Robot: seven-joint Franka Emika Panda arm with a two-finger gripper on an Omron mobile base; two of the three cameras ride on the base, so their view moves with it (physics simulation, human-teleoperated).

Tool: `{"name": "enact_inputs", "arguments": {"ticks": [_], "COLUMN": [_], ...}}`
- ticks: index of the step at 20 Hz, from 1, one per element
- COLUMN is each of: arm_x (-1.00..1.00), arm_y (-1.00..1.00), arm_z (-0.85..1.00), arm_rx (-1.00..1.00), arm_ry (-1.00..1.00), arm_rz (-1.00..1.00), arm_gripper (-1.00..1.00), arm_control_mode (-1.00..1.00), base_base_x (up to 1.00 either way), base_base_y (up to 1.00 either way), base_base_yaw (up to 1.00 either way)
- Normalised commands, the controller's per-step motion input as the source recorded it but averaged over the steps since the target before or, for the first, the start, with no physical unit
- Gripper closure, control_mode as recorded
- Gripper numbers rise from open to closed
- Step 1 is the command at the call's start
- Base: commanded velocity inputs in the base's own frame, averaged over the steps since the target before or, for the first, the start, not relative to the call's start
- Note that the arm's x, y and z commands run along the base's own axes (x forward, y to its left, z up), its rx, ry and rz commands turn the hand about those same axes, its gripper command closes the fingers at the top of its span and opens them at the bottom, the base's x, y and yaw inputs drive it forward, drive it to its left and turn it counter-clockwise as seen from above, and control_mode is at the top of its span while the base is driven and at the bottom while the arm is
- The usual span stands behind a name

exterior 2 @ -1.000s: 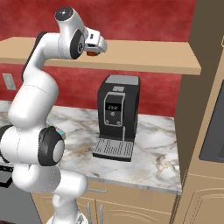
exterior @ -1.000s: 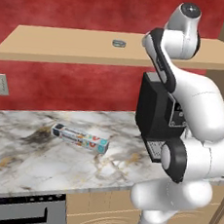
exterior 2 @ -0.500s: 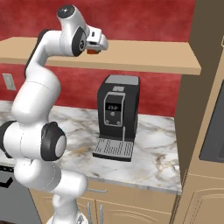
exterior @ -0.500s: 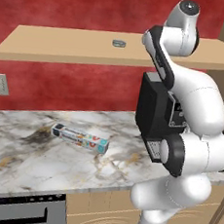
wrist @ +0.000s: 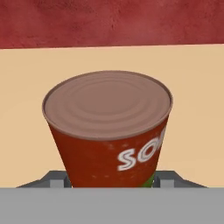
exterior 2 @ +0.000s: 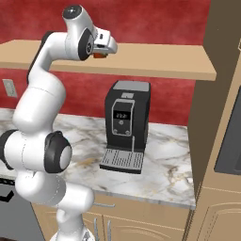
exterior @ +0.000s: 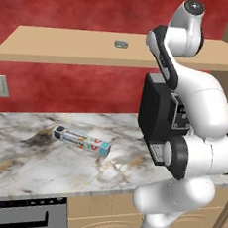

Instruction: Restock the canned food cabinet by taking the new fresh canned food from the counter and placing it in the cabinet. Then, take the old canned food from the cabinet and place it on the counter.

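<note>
The old canned food (wrist: pixel 109 127), a red can with a dull metal lid, stands upright on the tan cabinet shelf (wrist: pixel 192 87), close in the hand view. My gripper (wrist: pixel 109 180) is shut on it, with a fingertip (wrist: pixel 57 180) pressed against each side near its base. In the right base view the gripper (exterior 2: pixel 101 50) is at shelf height, and a bit of the red can (exterior 2: pixel 98 55) shows under it. The new fresh canned food (exterior: pixel 121 44), a flat grey tin, lies on the shelf (exterior: pixel 68 49) to the left of the arm. The marble counter (exterior: pixel 21 161) runs below.
A black coffee machine (exterior 2: pixel 126 124) stands on the counter right below the gripper. A long foil box (exterior: pixel 81 140) lies on the counter to the left. A tall wooden cabinet side (exterior 2: pixel 221 94) rises at the right. A dark oven front (exterior: pixel 20 218) sits low on the left.
The jaws have closed from wide open onto the red can. The arm has hardly shifted, and the tin and the foil box lie where they were.
</note>
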Motion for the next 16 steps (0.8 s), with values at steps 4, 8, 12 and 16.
{"name": "enact_inputs", "arguments": {"ticks": [4, 8, 12, 16], "arm_x": [-0.75, -1.00, -1.00, -1.00], "arm_y": [0.00, 0.00, 0.00, 0.06], "arm_z": [0.01, 0.17, 0.38, 0.26], "arm_rx": [0.01, 0.05, 0.07, 0.01], "arm_ry": [-0.06, -0.15, -0.10, 0.00], "arm_rz": [0.01, 0.07, 0.08, 0.14], "arm_gripper": [1.00, 1.00, 1.00, 1.00], "arm_control_mode": [-1.00, -1.00, -1.00, -1.00], "base_base_x": [0.00, 0.00, 0.00, 0.00], "base_base_y": [0.00, 0.00, 0.00, 0.00], "base_base_yaw": [0.00, 0.00, 0.00, 0.00]}}
